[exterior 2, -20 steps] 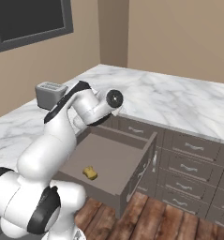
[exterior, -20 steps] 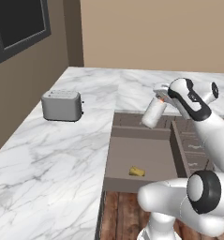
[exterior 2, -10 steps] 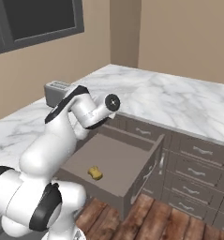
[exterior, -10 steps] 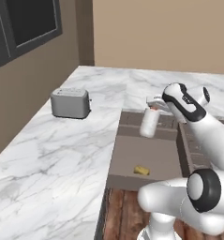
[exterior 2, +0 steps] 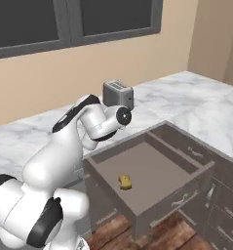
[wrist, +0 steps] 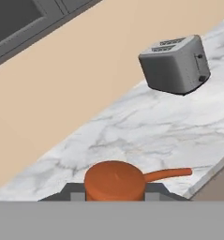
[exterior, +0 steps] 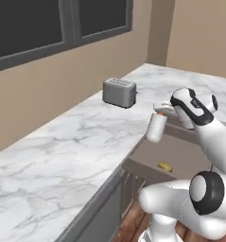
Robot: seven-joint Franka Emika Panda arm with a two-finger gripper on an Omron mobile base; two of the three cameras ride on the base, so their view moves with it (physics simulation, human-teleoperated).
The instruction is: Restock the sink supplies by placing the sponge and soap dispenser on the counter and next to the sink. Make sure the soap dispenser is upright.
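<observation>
My gripper [exterior: 160,111] is shut on the top of the soap dispenser [exterior: 155,128], a small white bottle hanging roughly upright above the counter [exterior: 76,137] edge and the open drawer. In the hand view its reddish pump top [wrist: 114,180] sits between my fingertips, and the gripper [wrist: 114,192] points at the marble counter [wrist: 146,136]. The yellow-ochre sponge [exterior: 165,166] lies on the drawer floor, below and right of the bottle. From the right base view, the sponge [exterior 2: 125,182] is near the left side wall of the drawer. The sink is out of view.
A grey toaster [exterior: 119,92] stands on the counter near the wall, beyond the bottle; it shows too as the toaster [exterior 2: 118,93] and the toaster [wrist: 175,64]. The open brown drawer [exterior 2: 152,171] juts out from the cabinets. A dark window [exterior: 62,23] runs above the beige wall.
Both base views have swung left, so the base has turned: more of the window has come into view and the toaster has shifted. The gripper still holds the soap dispenser; the sponge lies where it did.
</observation>
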